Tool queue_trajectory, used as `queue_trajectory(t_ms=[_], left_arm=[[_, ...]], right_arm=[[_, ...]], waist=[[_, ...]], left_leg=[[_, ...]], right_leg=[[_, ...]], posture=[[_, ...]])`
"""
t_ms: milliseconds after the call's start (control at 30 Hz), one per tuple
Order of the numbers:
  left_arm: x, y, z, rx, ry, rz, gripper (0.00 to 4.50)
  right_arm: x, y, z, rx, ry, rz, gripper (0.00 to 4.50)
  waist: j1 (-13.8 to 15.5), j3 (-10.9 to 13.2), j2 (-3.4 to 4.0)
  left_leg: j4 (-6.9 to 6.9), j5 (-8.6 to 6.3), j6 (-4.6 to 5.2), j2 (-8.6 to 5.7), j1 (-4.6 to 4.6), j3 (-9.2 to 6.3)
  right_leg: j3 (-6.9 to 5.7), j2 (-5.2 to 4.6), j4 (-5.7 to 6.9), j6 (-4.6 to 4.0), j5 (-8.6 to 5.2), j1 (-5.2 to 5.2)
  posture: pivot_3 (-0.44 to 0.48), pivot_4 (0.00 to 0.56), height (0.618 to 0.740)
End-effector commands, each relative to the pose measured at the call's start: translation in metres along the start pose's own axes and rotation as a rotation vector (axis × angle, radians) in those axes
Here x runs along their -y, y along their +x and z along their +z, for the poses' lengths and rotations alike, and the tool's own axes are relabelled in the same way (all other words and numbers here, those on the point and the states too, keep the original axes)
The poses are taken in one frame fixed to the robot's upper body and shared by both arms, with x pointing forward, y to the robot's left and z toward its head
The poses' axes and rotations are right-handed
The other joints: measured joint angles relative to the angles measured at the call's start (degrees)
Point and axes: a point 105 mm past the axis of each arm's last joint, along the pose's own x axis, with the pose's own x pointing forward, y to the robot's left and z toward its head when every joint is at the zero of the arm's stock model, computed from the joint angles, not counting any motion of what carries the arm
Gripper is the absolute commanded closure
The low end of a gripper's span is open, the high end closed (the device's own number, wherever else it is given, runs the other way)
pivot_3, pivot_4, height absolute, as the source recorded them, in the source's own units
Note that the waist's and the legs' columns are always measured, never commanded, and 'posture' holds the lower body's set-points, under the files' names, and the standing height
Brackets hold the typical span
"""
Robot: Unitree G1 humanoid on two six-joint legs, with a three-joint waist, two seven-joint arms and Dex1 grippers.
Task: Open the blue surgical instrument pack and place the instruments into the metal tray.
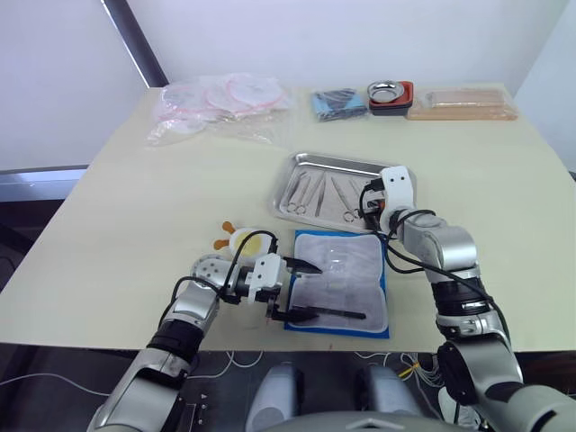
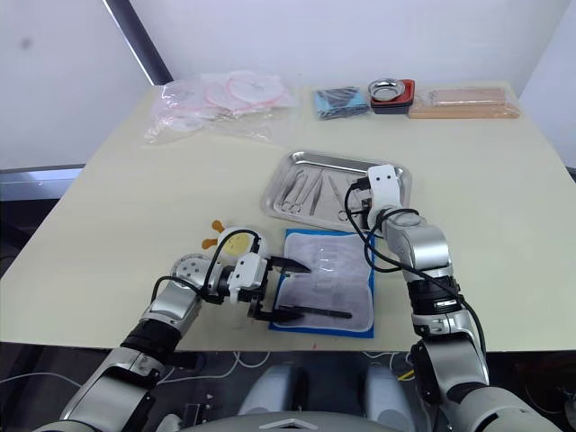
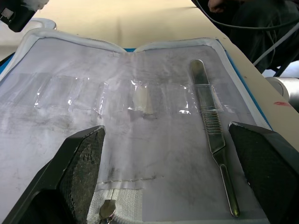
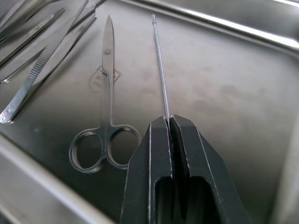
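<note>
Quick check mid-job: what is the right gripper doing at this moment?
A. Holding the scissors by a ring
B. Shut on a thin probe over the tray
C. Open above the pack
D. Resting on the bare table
B: the right gripper has its fingers closed on a thin probe above the tray floor, with the scissors lying free beside it.

The blue surgical instrument pack [image 1: 340, 281] lies unfolded flat on the counter, pale lining up, one scalpel handle [image 3: 212, 135] left on it. Just beyond, the metal tray [image 1: 306, 165] holds scissors [image 4: 103, 126], forceps and a thin probe [image 4: 159, 60].
</note>
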Motion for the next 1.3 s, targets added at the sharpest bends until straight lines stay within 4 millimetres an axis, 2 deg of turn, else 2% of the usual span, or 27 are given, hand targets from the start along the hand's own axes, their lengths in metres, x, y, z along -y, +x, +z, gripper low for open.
queue_trajectory(t_ms=[33, 400, 500, 533, 633, 667, 700, 767, 800, 1000, 1067, 1300], left_arm=[[0.025, 0.011, -0.039, -0.103, -0.173, -0.035, 0.0], [0.024, 0.012, -0.04, -0.098, -0.179, -0.025, 0.0], [0.025, 0.011, -0.041, -0.103, -0.181, -0.022, 0.0], [0.025, 0.011, -0.041, -0.103, -0.182, -0.021, 0.0], [0.024, 0.011, -0.041, -0.103, -0.183, -0.019, 0.0], [0.024, 0.011, -0.041, -0.102, -0.184, -0.019, 0.0], [0.024, 0.011, -0.041, -0.102, -0.184, -0.019, 0.0], [0.024, 0.011, -0.041, -0.101, -0.185, -0.017, 0.0], [0.024, 0.011, -0.041, -0.101, -0.184, -0.016, 0.0], [0.025, 0.01, -0.043, -0.119, -0.173, -0.026, 0.0], [0.02, 0.012, -0.04, -0.089, -0.205, 0.001, 0.0], [0.017, 0.01, -0.036, -0.069, -0.218, 0.014, 0.0]], right_arm=[[-0.001, -0.001, 0.015, 0.042, -0.004, 0.01, 4.46], [-0.018, -0.003, 0.001, -0.028, -0.022, 0.078, 4.46], [-0.021, -0.005, 0.001, -0.029, -0.028, 0.101, 3.62], [-0.021, -0.005, 0.002, -0.024, -0.028, 0.101, 3.08], [-0.019, -0.008, 0.008, 0.004, -0.048, 0.092, 2.01], [-0.018, -0.009, 0.01, 0.012, -0.068, 0.083, 1.57], [-0.016, -0.01, 0.012, 0.021, -0.083, 0.076, 0.94], [-0.012, -0.016, 0.019, 0.05, -0.119, 0.064, 0.18], [-0.01, -0.019, 0.022, 0.062, -0.138, 0.06, 0.07], [-0.003, -0.039, 0.036, 0.149, -0.192, 0.079, 0.07], [-0.009, -0.049, 0.04, 0.215, -0.177, 0.155, 0.07], [-0.02, -0.085, 0.026, 0.327, -0.28, 0.362, 0.07]], waist=[[0.0, 0.0, 0.02], [0.0, 0.0, 0.09], [0.0, 0.0, 0.09], [0.0, 0.0, 0.09], [0.0, 0.0, 0.11], [0.0, 0.0, 0.12], [0.0, 0.0, 0.12], [0.0, 0.0, 0.18], [0.0, 0.0, 0.2], [0.0, 0.1, 0.21], [0.0, 0.1, 0.2], [0.2, 0.2, 0.07]], left_leg=[[0.0, 0.0, 0.0, 0.0, 0.0, 0.0], [0.0, 0.03, 0.05, 0.03, 0.01, -0.07], [0.0, 0.04, 0.07, 0.03, 0.01, -0.1], [0.0, 0.04, 0.07, 0.03, 0.01, -0.11], [0.0, 0.04, 0.07, 0.03, 0.0, -0.11], [0.0, 0.04, 0.07, 0.03, 0.0, -0.11], [0.0, 0.04, 0.08, 0.03, -0.01, -0.11], [0.0, 0.05, 0.08, 0.03, -0.01, -0.13], [0.0, 0.05, 0.08, 0.03, -0.02, -0.13], [-0.01, 0.05, 0.09, 0.01, -0.04, -0.15], [-0.01, 0.05, 0.09, 0.02, -0.04, -0.16], [-0.01, 0.06, 0.09, 0.0, -0.1, -0.18]], right_leg=[[0.01, 0.0, 0.0, 0.0, 0.0, 0.0], [0.04, 0.0, 0.0, 0.01, -0.01, 0.0], [0.05, 0.0, 0.0, 0.01, -0.01, 0.0], [0.04, 0.0, 0.0, 0.01, -0.01, 0.0], [0.04, 0.0, 0.0, 0.01, -0.01, 0.0], [0.04, -0.01, 0.0, 0.01, -0.01, 0.0], [0.05, -0.01, 0.0, 0.02, -0.01, -0.01], [0.05, -0.01, -0.02, 0.01, -0.01, -0.02], [0.05, -0.02, -0.02, 0.02, -0.01, -0.02], [0.03, -0.01, -0.03, 0.02, -0.02, -0.02], [0.02, -0.01, -0.04, 0.02, -0.02, -0.02], [0.03, -0.01, -0.13, 0.07, -0.04, -0.01]], posture=[[0.0, 0.15, 0.74], [0.0, 0.15, 0.74], [0.0, 0.15, 0.74], [0.0, 0.15, 0.74], [0.0, 0.15, 0.74], [0.0, 0.15, 0.74], [0.0, 0.15, 0.74], [0.0, 0.15, 0.74], [0.0, 0.15, 0.74], [0.0, 0.15, 0.74], [0.0, 0.15, 0.74], [0.0, 0.15, 0.74]])
